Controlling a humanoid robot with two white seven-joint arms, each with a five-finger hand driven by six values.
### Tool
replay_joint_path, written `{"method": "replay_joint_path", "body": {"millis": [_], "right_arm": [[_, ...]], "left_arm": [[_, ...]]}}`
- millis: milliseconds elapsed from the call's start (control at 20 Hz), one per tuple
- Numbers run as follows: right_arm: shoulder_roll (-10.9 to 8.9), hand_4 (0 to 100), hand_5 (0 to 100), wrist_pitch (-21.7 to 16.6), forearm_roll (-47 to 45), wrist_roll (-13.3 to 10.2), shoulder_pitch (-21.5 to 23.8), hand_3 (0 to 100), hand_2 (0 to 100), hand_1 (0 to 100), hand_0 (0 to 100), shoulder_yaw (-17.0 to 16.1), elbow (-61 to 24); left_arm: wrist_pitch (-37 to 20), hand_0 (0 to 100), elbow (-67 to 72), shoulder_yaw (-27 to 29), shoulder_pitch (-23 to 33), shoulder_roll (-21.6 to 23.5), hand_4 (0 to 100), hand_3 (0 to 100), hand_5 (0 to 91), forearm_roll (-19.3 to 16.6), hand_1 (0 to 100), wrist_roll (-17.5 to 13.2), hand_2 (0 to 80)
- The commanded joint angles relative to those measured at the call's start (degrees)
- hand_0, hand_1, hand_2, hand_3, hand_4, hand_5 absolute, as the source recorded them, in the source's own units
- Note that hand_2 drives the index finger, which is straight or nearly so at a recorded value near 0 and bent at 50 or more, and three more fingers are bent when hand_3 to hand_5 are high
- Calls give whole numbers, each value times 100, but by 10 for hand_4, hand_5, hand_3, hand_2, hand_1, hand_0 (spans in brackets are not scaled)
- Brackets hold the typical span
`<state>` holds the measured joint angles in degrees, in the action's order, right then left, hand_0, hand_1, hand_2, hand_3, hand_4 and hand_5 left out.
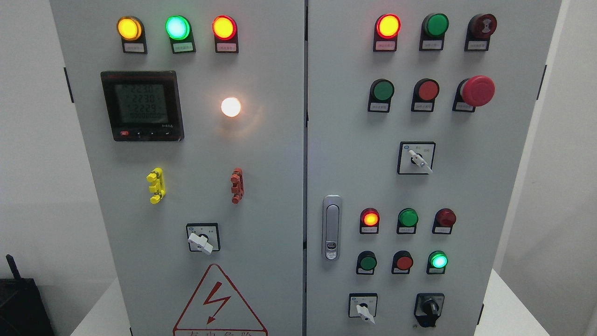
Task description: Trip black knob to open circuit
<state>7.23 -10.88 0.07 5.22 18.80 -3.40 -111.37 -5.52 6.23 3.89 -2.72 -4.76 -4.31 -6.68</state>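
Observation:
The black knob [430, 308] sits at the lower right of the grey electrical cabinet's right door [354, 177], on a black plate, its pointer aimed down. Three white-handled rotary switches are also on the panel: one [201, 241] on the left door, one [418, 160] mid right, one [364, 311] left of the black knob. Neither of my hands nor arms shows anywhere in the head view.
Lit yellow, green and red lamps run along the top left, with a digital meter [142, 106] and a white lamp [231, 107] below. A red mushroom stop button [476, 90] protrudes at upper right. A door latch [331, 227] sits centre. A black object [18, 303] stands at lower left.

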Motion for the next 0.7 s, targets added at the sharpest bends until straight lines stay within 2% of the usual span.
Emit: {"method": "replay_joint_path", "body": {"millis": [0, 100, 650], "right_arm": [[-11, 0, 0, -20, -235, 66, 115, 59, 0, 0, 0, 111, -166], [-11, 0, 0, -20, -288, 163, 115, 57, 0, 0, 0, 111, -157], [-29, 0, 0, -11, -297, 163, 88, 7, 0, 0, 0, 103, -78]], "left_arm": [[-2, 120, -149, -2, 0, 2, 0, 0, 0, 0, 389, 0, 0], [-2, 120, -149, -2, 0, 2, 0, 0, 0, 0, 389, 0, 0], [-2, 120, -149, -2, 0, 2, 0, 0, 0, 0, 389, 0, 0]]}}
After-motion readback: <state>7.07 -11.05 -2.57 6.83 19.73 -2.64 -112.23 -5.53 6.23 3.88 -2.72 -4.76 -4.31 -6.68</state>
